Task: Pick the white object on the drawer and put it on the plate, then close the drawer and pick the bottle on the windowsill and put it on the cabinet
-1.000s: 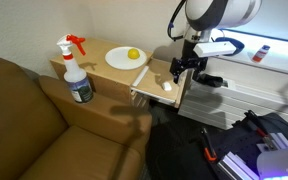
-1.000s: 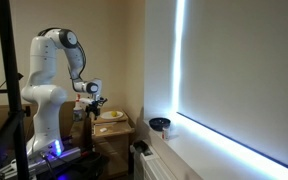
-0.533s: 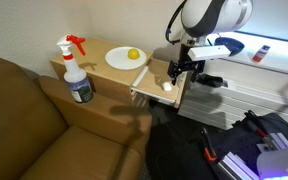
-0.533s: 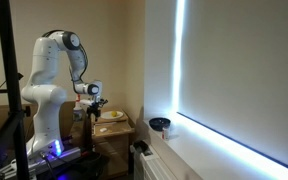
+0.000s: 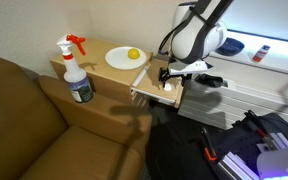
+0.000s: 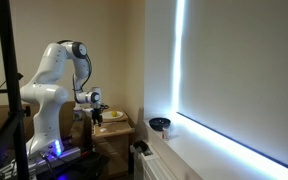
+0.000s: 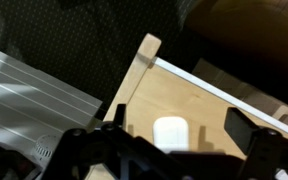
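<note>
The gripper [image 5: 170,76] hangs low over the open drawer [image 5: 142,88], which juts from the front of the cabinet [image 5: 104,90]. In the wrist view its jaws stand wide apart, holding nothing; one dark finger [image 7: 254,145] shows at each side of the frame's lower edge. The white object [image 7: 171,133] lies flat on the pale wood drawer floor, between the fingers; whether they touch it cannot be told. In an exterior view the same object shows as a small white patch just under the gripper, near the drawer's front.

On the cabinet top sits the plate [image 5: 117,62], with a small yellow fruit [image 5: 133,54] on it. A spray bottle [image 5: 76,70] with a red trigger stands upright near the cabinet's other end, on the arm of a brown sofa [image 5: 24,120]. In an exterior view the arm [image 6: 59,75] bends forward and down over the cabinet
</note>
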Controlling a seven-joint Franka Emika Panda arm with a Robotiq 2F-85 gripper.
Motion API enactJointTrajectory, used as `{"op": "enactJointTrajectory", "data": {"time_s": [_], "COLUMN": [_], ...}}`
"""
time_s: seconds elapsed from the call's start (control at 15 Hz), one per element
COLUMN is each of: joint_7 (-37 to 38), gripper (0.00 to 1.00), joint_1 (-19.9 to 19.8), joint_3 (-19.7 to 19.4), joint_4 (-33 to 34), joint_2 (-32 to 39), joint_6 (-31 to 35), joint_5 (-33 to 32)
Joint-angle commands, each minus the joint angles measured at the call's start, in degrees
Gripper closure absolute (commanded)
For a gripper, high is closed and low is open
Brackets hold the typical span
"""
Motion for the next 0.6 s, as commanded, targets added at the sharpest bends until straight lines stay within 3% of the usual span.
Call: {"op": "enactJointTrajectory", "data": {"time_s": [0.0, 0.07, 0.27, 0.53], "joint_7": [0.8, 1.0, 0.9, 7.5], "gripper": [0.00, 0.00, 0.00, 0.00], "joint_1": [0.4, 2.2, 2.2, 4.9], "joint_3": [-0.5, -2.4, -1.9, -5.5], "joint_4": [3.8, 2.1, 3.6, 7.2], "joint_2": [4.6, 3.1, 4.6, 10.7], "joint_6": [1.2, 0.6, 0.7, 4.6], "joint_5": [3.8, 2.2, 3.9, 4.5]}}
